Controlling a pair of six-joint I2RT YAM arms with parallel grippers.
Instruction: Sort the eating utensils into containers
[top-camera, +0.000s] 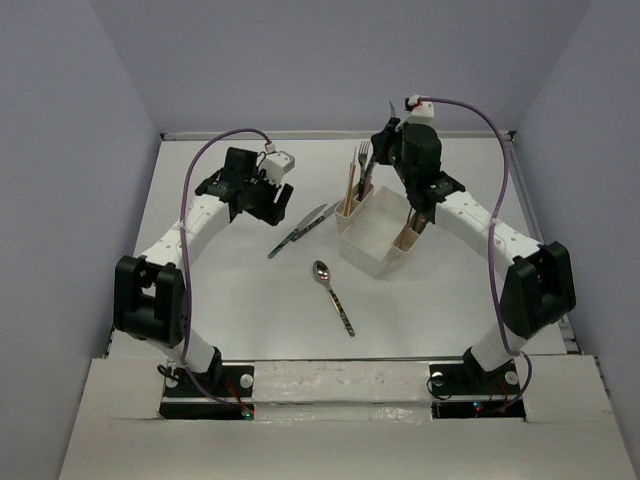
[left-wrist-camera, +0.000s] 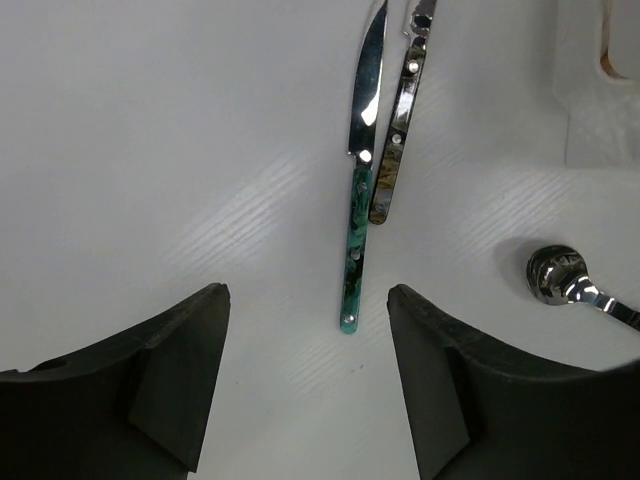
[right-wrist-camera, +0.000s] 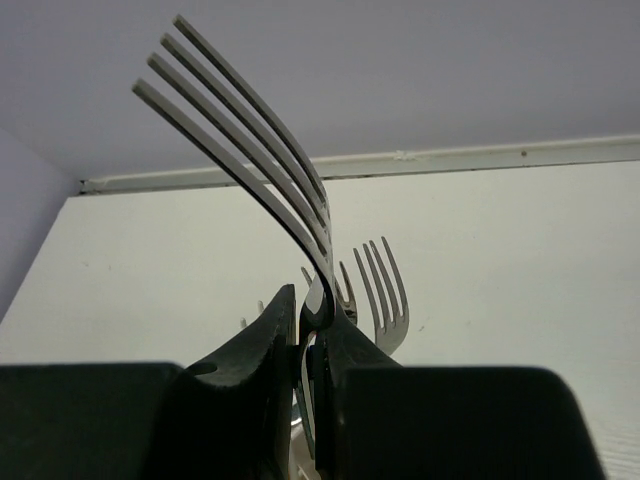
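Right jaws: closed tight on the neck of a fork, tines curved up toward the upper left of the wrist frame. Risk judged: the neck is thin and rounded, so the fork may be pivoted or slipped in the grip when lowered. More forks are seen standing just behind the jaws. Tines or handles may be tangled if the held fork is dropped straight among them. In the top view this arm is placed over the far end of the white caddy, upper centre-right of frame.

Left jaws: spread wide, nothing held. A teal-handled knife is laid flat on the tabletop. Its handle end is between the two jaw tips, nearer the right-hand one, and is not touched. A dark-handled knife is laid just beside it, upper centre. Risk judged: on closing, both could be caught or the second shoved, and a thin flat handle may be skidded away. A spoon is seen at the right edge, apart.
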